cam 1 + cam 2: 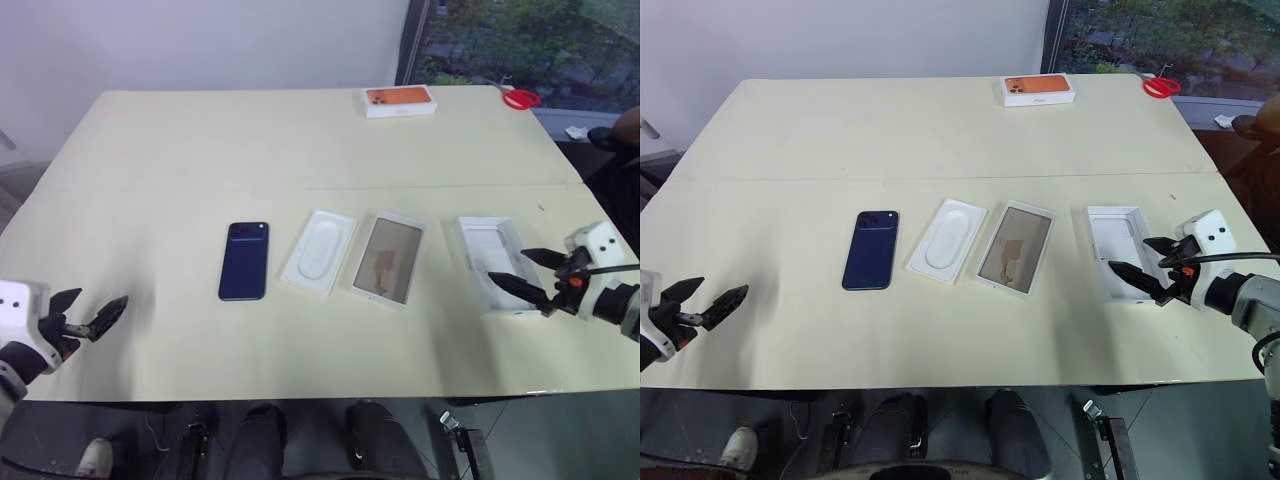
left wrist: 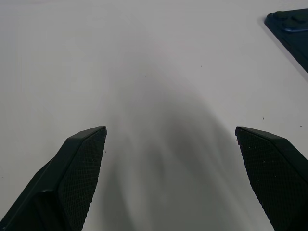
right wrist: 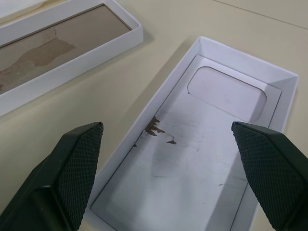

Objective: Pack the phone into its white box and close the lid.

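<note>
Far across the cream counter (image 1: 200, 150) sits a white box with an orange picture (image 1: 399, 100), red scissors (image 1: 521, 98) just right of it; a white insert (image 1: 319, 252) lies mid-counter.

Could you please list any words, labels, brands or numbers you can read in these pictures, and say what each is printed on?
No text can be read anywhere.
White box with orange picture: any print is too small to read.
Phone, white box, white insert and lid: no lettering shows.
</note>
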Controlling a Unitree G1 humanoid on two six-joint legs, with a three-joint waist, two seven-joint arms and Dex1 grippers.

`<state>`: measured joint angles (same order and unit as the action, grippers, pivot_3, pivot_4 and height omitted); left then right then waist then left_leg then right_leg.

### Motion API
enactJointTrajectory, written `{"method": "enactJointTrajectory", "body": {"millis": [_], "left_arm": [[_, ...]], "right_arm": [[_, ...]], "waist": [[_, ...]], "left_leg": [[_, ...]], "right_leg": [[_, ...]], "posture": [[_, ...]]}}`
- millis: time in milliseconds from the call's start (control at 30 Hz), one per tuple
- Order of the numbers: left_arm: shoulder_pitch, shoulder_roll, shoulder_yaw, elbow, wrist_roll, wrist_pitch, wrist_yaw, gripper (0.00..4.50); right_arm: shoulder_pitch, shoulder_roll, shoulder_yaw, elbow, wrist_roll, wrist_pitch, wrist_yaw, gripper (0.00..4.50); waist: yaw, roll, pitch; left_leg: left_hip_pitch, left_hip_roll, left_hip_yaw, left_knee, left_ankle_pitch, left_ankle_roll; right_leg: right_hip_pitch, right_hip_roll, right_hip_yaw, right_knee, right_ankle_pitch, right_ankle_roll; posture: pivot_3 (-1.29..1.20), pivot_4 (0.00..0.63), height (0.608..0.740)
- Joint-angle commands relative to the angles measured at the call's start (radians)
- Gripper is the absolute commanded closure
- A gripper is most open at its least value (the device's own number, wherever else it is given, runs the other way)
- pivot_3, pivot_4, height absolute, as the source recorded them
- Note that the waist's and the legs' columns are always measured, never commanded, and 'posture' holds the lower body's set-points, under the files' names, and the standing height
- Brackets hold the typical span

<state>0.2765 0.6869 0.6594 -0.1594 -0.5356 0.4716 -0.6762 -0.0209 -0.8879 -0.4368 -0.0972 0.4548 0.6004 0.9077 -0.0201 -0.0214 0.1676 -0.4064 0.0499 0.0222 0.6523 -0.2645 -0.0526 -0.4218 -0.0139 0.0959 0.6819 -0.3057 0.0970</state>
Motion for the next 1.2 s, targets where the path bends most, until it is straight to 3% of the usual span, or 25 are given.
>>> {"method": "enactJointTrajectory", "body": {"millis": [33,500,767,967,1100,1200], "left_arm": [[-0.012,0.013,0.029,-0.016,-0.007,-0.01,0.003,0.0],[-0.104,-0.017,-0.069,-0.08,-0.027,0.023,0.026,0.0],[-0.25,-0.068,-0.196,-0.18,-0.074,0.132,0.115,0.0],[-0.46,-0.117,-0.37,-0.242,-0.097,0.322,0.246,0.0],[-0.676,-0.165,-0.481,-0.203,-0.126,0.645,0.378,0.0],[-0.835,-0.3,-0.471,-0.132,-0.179,0.844,0.461,0.0]], "right_arm": [[-0.01,-0.01,-0.006,-0.04,0.016,-0.001,-0.001,0.04],[-0.07,0.016,0.061,-0.214,0.066,0.045,-0.046,0.04],[-0.138,0.056,0.152,-0.332,0.106,0.089,-0.095,0.04],[-0.198,0.1,0.25,-0.37,0.116,0.107,-0.123,0.04],[-0.204,0.124,0.277,-0.398,0.119,0.116,-0.151,0.04],[-0.171,0.119,0.27,-0.431,0.127,0.118,-0.156,0.04]], "waist": [[0.001,0.0,0.0],[0.001,0.0,0.0],[0.004,0.0,0.0],[0.006,0.0,0.0],[0.009,-0.001,0.0],[0.008,-0.001,0.0]], "left_leg": [[0.0,0.0,0.0,0.0,0.0,0.0],[0.0,0.0,0.0,0.0,0.0,0.0],[-0.001,0.0,-0.001,0.001,0.0,0.0],[-0.001,0.0,-0.001,0.002,0.0,0.0],[-0.004,0.0,-0.006,0.01,-0.002,0.003],[-0.004,0.0,-0.006,0.011,-0.003,0.005]], "right_leg": [[0.0,0.0,0.0,0.0,0.0,0.0],[0.0,0.0,0.0,0.0,0.0,0.0],[0.0,0.0,0.0,0.0,0.0,0.0],[0.0,0.0,-0.001,0.001,0.0,0.0],[0.002,0.0,-0.006,0.002,0.0,0.0],[0.004,0.0,-0.005,0.001,0.0,0.001]], "posture": [[0.0,0.15,0.732],[0.0,0.15,0.732],[0.0,0.15,0.732],[0.0,0.15,0.732],[0.0,0.15,0.732],[0.0,0.15,0.732]]}}
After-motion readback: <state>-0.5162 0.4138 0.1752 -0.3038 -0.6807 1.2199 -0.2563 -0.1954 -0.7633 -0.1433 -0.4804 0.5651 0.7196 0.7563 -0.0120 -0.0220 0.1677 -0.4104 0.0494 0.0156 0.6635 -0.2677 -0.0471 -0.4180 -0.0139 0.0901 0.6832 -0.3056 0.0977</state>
